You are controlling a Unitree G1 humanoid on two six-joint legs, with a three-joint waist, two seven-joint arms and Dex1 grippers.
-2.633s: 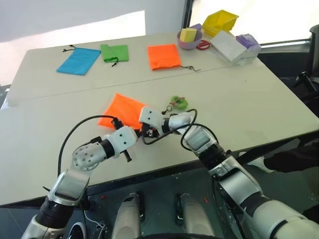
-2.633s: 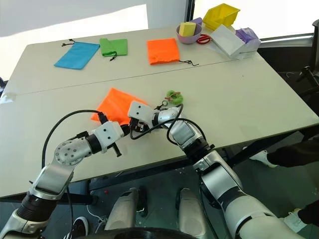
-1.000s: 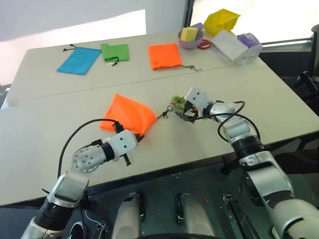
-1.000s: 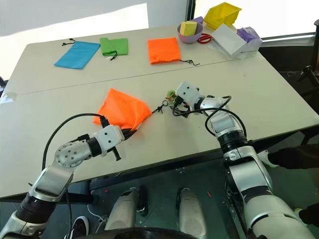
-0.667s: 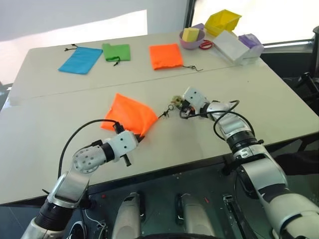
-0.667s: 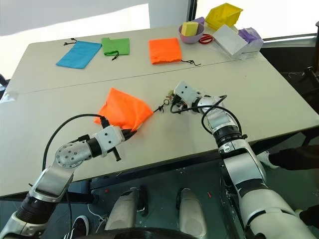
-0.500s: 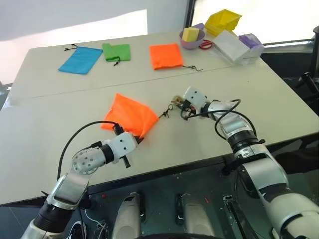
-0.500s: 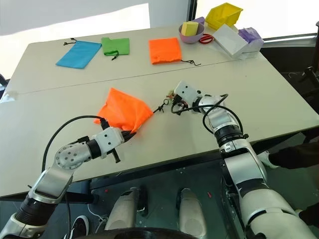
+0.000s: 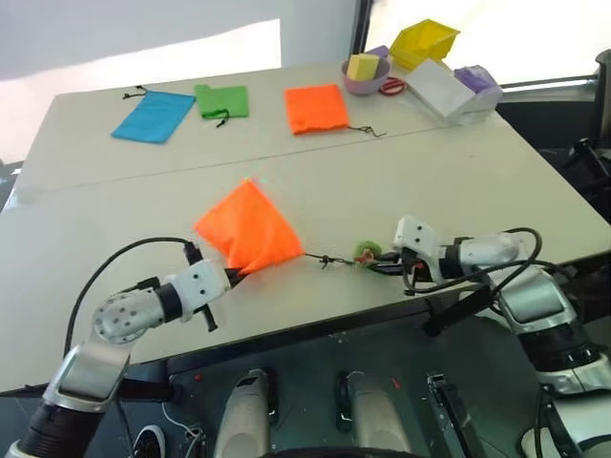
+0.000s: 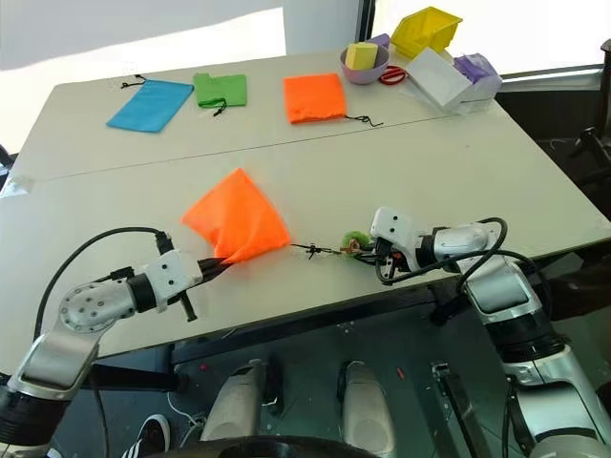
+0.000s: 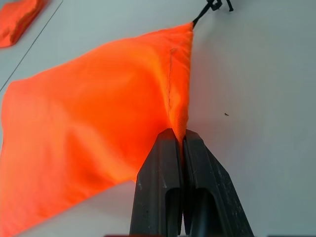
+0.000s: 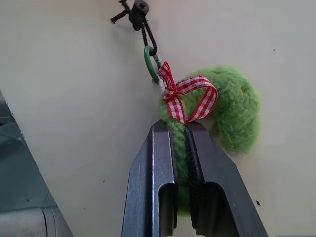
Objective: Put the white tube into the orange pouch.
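Orange pouch [image 9: 246,229] lies at centre frame on the near table [image 9: 496,191], mouth not drawn shut; the white tube cannot be made out. Left gripper [image 11: 178,143], lower left, is clamped on the pouch's near edge. The dark cord [image 9: 325,258] runs right to the green ball [image 12: 232,111], which carries a red checked ribbon [image 12: 190,96]. Right gripper [image 12: 180,133], lower right near the table edge, is pinched tight on the ball. A flat orange pouch [image 9: 315,107], green pouch [image 9: 221,100] and blue pouch [image 9: 151,115] lie across the upper frame.
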